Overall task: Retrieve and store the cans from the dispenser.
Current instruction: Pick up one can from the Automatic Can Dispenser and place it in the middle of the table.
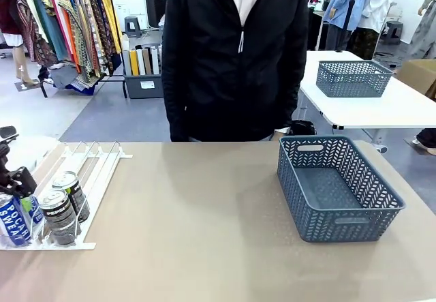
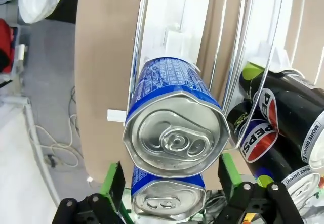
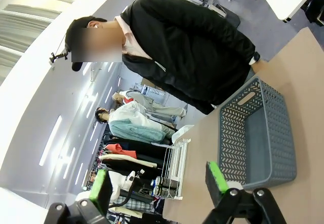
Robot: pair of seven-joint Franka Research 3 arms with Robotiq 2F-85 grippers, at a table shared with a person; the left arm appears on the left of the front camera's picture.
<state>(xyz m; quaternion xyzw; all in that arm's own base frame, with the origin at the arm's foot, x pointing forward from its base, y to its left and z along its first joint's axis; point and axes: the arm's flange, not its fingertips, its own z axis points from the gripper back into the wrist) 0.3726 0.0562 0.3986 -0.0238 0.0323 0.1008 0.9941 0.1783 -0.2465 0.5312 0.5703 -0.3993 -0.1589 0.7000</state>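
Note:
The white dispenser (image 1: 88, 169) lies at the table's left, with cans gathered at its near end. A blue Pocari can (image 1: 13, 223) stands in the leftmost lane, and two dark cans (image 1: 60, 217) stand in the lanes beside it. My left gripper (image 1: 17, 183) hangs just above the blue cans. In the left wrist view my left gripper (image 2: 169, 176) is open, its green pads (image 2: 112, 181) on either side of the nearer blue can (image 2: 167, 198), with small gaps. A second blue can (image 2: 174, 118) lies behind it, and dark Pepsi cans (image 2: 273, 128) fill the neighbouring lanes. My right gripper (image 3: 159, 188) is open and holds nothing.
A grey-blue lattice basket (image 1: 381, 206) stands empty at the table's right. A person in a black jacket (image 1: 235, 56) stands at the far edge, hands down. The basket (image 3: 230, 133) shows close and the dispenser (image 3: 174, 168) far off in the right wrist view.

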